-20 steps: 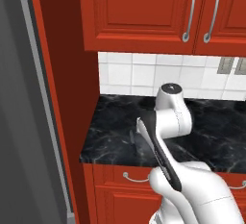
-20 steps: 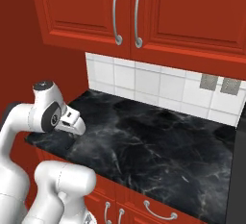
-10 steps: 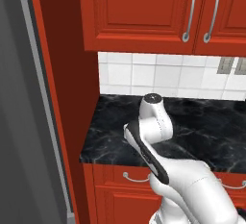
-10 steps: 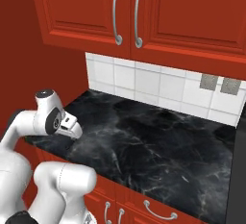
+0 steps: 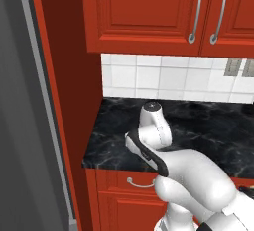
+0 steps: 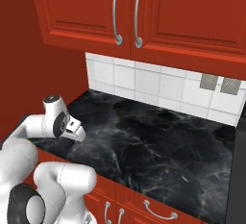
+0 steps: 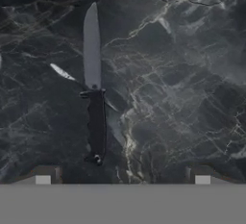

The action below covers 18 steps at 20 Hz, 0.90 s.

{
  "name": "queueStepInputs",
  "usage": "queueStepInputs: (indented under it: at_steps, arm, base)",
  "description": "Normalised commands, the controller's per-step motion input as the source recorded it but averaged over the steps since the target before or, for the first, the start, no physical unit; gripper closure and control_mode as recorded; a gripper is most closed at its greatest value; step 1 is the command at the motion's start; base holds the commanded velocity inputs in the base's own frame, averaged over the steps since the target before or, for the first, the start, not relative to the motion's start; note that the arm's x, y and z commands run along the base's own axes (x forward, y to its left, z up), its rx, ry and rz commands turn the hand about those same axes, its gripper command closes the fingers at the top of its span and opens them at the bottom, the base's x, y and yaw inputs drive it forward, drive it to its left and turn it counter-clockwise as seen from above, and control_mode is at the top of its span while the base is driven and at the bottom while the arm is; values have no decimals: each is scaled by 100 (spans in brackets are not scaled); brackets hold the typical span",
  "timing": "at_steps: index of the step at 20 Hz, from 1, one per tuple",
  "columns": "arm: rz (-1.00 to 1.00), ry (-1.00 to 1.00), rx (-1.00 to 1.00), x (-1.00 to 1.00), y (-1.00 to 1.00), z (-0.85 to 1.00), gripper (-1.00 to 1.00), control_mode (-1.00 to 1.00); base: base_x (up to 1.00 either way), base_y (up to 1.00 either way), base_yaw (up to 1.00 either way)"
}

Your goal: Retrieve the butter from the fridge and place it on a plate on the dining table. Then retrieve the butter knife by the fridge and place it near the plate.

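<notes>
The butter knife (image 7: 94,91) lies flat on the black marble wall counter (image 6: 158,146), its grey blade pointing up in the hand view and its dark handle toward the bottom. My gripper (image 7: 122,179) hangs right above it, open wide, with the handle's end between the two fingertips (image 7: 43,177) and left of their middle. From the right base view the gripper (image 6: 73,139) points down over the counter's front left corner. The grey fridge (image 5: 20,126) with its light handle stands at the left. The butter, the plate and the dining table are out of view.
Red upper cabinets (image 5: 163,12) hang over the counter, with a white tiled backsplash (image 6: 153,86) and wall outlets (image 6: 218,83) behind it. A red side panel (image 5: 64,101) separates fridge and counter. Drawers with handles (image 5: 140,183) sit below the counter's front edge.
The arm has swung left and down toward the counter's front left corner, bringing the hand lower over the marble. The jaws have stayed open.
</notes>
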Motion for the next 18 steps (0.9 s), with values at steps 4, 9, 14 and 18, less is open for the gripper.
queueStepInputs:
  at_steps: [4,9,14,18]
  arm:
    - [0,9,0,32,8,-23,-100,-100]
    - [0,9,0,27,22,-23,-100,-100]
    - [0,6,0,25,14,-17,-100,-100]
    - [0,2,0,18,0,-11,-100,-100]
  base:
    - [0,0,0]
    - [0,0,0]
    - [0,0,0]
    - [0,0,0]
